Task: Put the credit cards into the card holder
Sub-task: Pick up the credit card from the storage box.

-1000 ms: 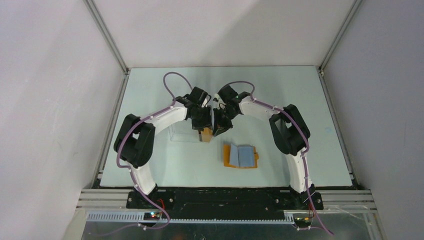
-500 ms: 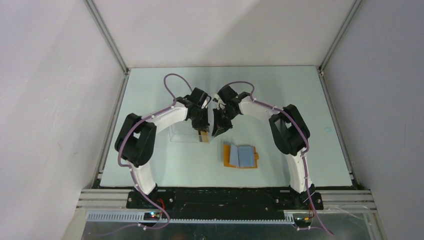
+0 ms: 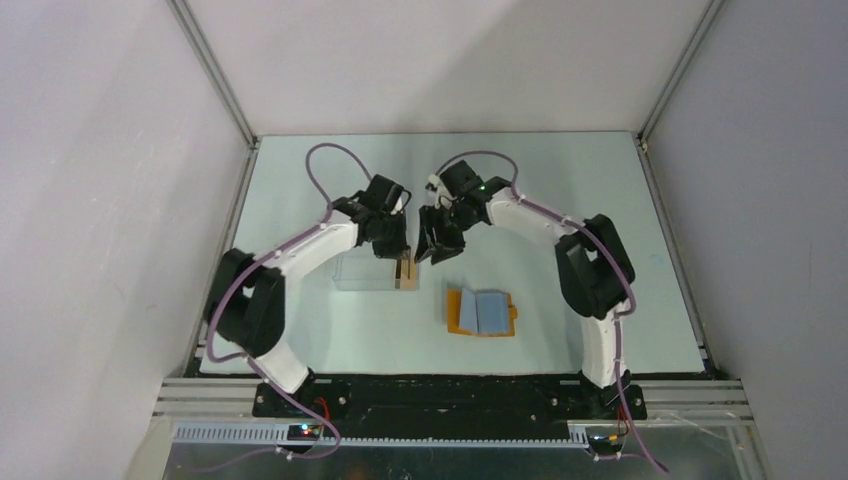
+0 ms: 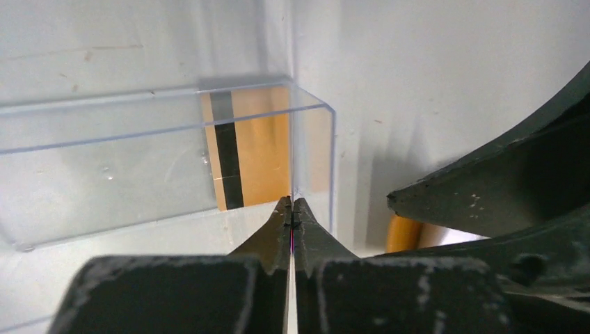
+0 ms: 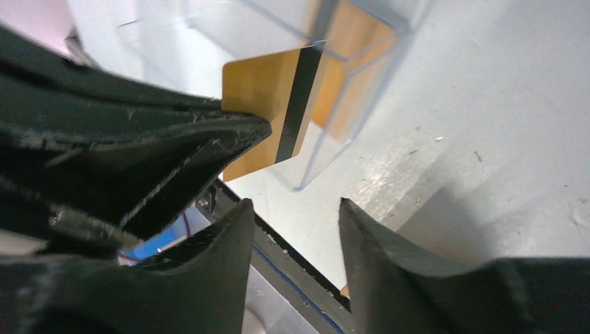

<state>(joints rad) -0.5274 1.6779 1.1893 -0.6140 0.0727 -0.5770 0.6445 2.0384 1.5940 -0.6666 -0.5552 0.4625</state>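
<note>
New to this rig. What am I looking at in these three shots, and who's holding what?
Two robot arms bolted to a table. One picture looks down from above; the other two come from cameras on each wrist. On the table: a clear plastic case and an open orange card holder with blue panels. The left end effector is shut on an orange credit card with a black stripe, at the case's end. The right end effector is open, holding nothing.
</note>
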